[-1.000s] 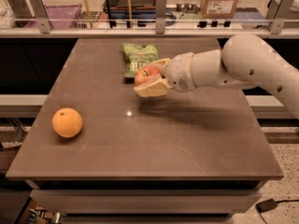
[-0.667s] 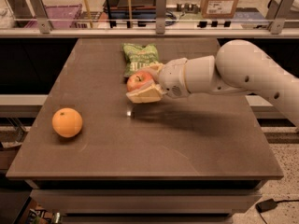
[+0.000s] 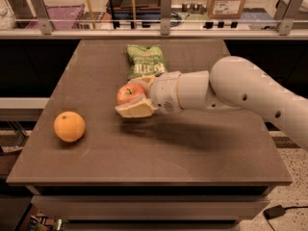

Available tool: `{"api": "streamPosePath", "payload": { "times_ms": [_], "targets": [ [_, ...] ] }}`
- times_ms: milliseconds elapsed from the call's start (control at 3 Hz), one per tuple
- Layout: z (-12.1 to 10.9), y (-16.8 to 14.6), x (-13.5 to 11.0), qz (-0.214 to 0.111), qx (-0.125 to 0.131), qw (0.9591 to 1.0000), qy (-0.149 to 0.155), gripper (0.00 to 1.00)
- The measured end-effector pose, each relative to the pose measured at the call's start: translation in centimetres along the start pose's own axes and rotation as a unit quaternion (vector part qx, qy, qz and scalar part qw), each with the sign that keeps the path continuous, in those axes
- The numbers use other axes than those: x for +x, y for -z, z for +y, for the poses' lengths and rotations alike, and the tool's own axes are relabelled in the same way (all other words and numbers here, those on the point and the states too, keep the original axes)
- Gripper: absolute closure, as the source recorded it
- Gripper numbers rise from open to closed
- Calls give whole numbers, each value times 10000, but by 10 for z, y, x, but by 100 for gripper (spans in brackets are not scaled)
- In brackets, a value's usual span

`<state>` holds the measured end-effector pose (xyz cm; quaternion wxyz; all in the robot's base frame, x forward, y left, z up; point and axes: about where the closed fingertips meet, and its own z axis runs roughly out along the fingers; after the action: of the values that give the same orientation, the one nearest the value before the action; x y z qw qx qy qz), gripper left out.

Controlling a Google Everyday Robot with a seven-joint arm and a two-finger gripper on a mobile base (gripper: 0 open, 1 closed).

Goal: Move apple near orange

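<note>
A red apple [image 3: 128,93] with yellowish patches is held in my gripper [image 3: 135,98], which reaches in from the right above the middle of the brown table [image 3: 192,153]. The gripper's pale fingers [image 3: 135,109] are shut around the apple, one below it and one behind it. The bright orange [image 3: 69,126] sits on the table near the left edge, a little over one hand's width to the left of and slightly nearer than the apple.
A green snack bag [image 3: 144,60] lies on the table behind the gripper. A railing with posts [image 3: 165,13] runs along the far side, with a cardboard box [image 3: 228,0] and shelves beyond it.
My gripper has carried the apple leftward and toward the front of the table, closer to the orange. The orange and the bag have not moved.
</note>
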<state>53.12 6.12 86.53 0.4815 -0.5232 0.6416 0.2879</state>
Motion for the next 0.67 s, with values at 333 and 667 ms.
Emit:
{"api": "streamPosePath", "payload": {
  "times_ms": [333,667],
  "targets": [
    [23,-13,-4,-65,-11,10000,-4,100],
    [48,-22,-6,-151,82,9999,-12,100]
  ]
}}
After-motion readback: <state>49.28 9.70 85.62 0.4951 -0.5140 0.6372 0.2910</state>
